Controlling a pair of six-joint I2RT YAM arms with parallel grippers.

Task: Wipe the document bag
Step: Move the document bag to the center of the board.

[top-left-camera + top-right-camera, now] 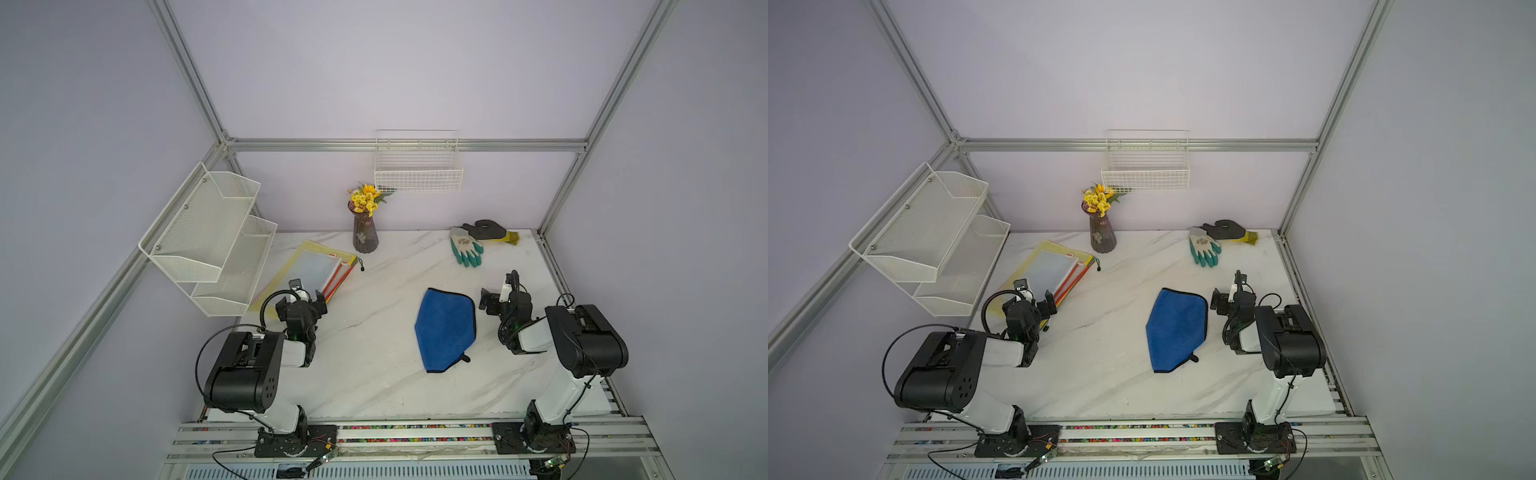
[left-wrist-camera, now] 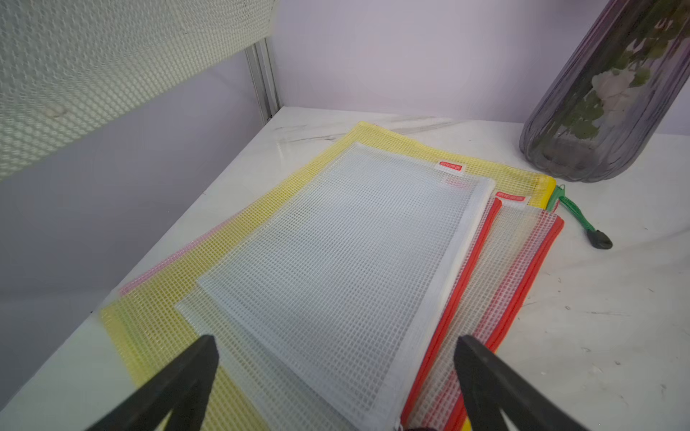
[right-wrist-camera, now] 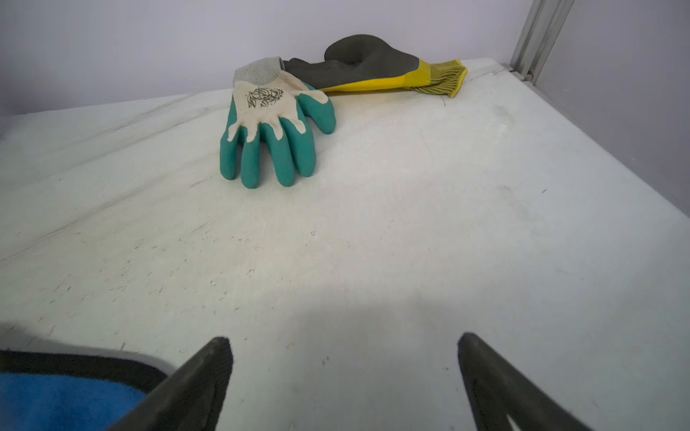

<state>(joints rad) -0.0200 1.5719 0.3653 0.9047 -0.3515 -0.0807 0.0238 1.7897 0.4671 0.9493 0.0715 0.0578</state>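
Marble desk (image 1: 374, 386) carries stacked mesh document bags (image 2: 336, 242) under the spread, empty left gripper (image 2: 336, 337); right gripper (image 3: 344, 337), also spread, hovers beside the blue cloth (image 1: 444, 328).

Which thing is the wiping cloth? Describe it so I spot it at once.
On the white marble table, the cloth lies flat in the open middle, just beside the right gripper. Unlike the two gloves farther back, it is plain blue with black edging.
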